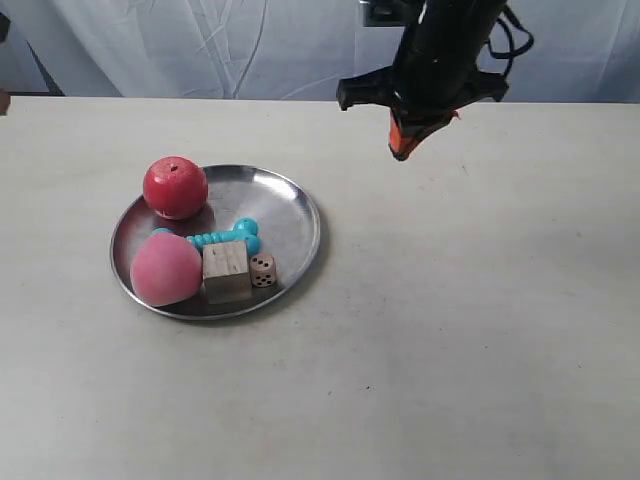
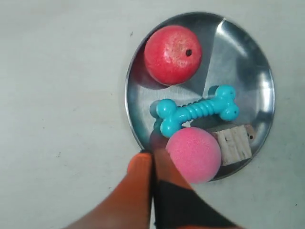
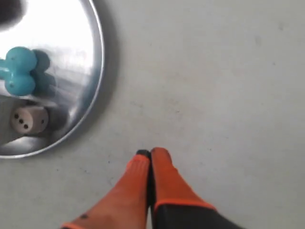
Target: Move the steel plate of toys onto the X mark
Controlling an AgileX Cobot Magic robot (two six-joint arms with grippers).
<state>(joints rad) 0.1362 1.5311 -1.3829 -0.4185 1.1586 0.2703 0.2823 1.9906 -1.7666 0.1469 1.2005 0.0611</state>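
- Steel plate [image 1: 285, 205]: rests on the table [image 1: 480, 330], holding a red ball [image 1: 175, 187], pink ball [image 1: 165, 268], wooden cube [image 1: 226, 270], die [image 1: 263, 270] and turquoise bone [image 1: 225, 237].
- Left gripper [image 2: 152, 155]: fingers pressed together, empty, high above the table.
- Right gripper [image 3: 150, 153]: fingers together, empty, over the table beside the plate.

Left end effector [image 2: 151, 160]: orange tapered fingers [image 2: 138, 183], black inner edge. Right end effector [image 3: 150, 155]: same orange, black base. Arm at exterior view's right [image 1: 440, 50]: glossy black housing, black cables [image 1: 518, 42] above orange tip.
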